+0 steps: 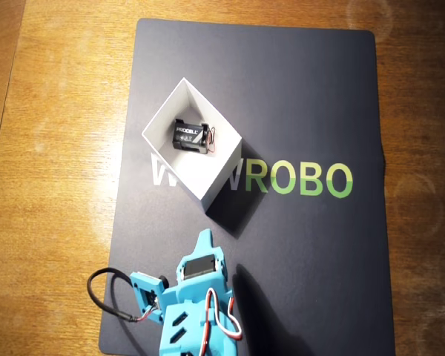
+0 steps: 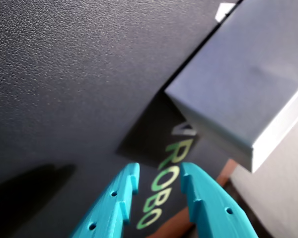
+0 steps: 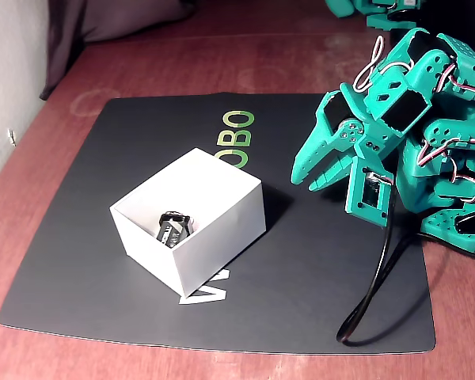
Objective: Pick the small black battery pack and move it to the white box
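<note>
Lying inside the white box (image 1: 208,189), the battery pack (image 1: 188,136) sits at twelve o'clock from the empty end effector (image 2: 159,184), fingers slightly apart.

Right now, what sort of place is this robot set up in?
Probably a hobbyist's desk or home workbench: a wooden tabletop carries a dark rectangular mat printed with "ROBO" lettering, a plastic teal robot arm with exposed servo wires, and a square white box holding a small black battery pack.
</note>
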You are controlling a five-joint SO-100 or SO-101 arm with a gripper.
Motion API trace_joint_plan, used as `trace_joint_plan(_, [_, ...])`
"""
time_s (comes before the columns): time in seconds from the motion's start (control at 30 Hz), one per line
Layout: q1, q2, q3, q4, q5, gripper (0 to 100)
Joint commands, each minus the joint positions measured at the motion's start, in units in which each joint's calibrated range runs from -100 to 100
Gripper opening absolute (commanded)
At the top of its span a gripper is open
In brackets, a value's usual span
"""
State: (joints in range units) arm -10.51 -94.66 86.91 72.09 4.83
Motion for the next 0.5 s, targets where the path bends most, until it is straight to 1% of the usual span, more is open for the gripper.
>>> trace_joint_plan(0.0, [-0.58, 0.10, 0.03, 0.13, -0.13, 7])
trace_joint_plan(0.27, [-0.46, -0.08, 2.57, 0.13, -0.08, 7])
trace_joint_plan(0.4, [-0.58, -0.08, 3.57, 0.13, -0.08, 0])
trace_joint_plan(0.47, [-0.58, -0.08, 3.66, 0.13, -0.08, 1])
